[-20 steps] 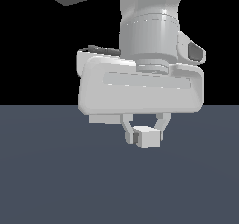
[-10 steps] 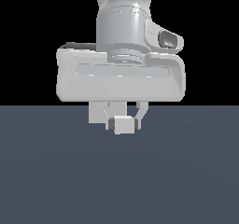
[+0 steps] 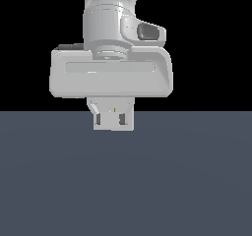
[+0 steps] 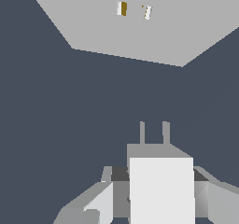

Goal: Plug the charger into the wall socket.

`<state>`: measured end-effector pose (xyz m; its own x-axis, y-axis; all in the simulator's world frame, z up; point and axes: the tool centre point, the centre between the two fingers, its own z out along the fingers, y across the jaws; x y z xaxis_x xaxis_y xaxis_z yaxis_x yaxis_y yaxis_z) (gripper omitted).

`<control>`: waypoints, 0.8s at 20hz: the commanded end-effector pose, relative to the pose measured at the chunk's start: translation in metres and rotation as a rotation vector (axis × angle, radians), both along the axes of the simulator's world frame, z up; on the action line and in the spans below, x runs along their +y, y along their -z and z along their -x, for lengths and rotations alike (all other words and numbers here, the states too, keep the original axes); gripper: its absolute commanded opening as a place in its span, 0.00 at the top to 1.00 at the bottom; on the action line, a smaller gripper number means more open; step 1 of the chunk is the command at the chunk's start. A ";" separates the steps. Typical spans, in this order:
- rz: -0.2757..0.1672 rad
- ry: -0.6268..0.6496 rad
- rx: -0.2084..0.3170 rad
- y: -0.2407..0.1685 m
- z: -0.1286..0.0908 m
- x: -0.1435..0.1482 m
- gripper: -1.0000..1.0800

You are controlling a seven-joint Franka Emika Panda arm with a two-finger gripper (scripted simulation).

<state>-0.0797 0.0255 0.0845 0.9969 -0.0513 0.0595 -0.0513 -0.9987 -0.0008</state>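
The gripper clamps the white charger, its 2 grey prongs pointing at the pale wall socket, still apart from its 2 small slots, above the dark floor.

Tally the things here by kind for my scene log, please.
Charger: 1
Wall socket: 1
Gripper: 1, shut on the charger
Floor: 1
Total: 4
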 end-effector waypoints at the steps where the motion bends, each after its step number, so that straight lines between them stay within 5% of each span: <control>1: 0.000 0.043 0.000 -0.004 -0.005 0.007 1.00; 16: 0.001 0.169 0.002 -0.016 -0.023 0.024 1.00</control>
<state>-0.0580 0.0493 0.0996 0.9753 -0.2129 0.0581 -0.2133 -0.9770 0.0000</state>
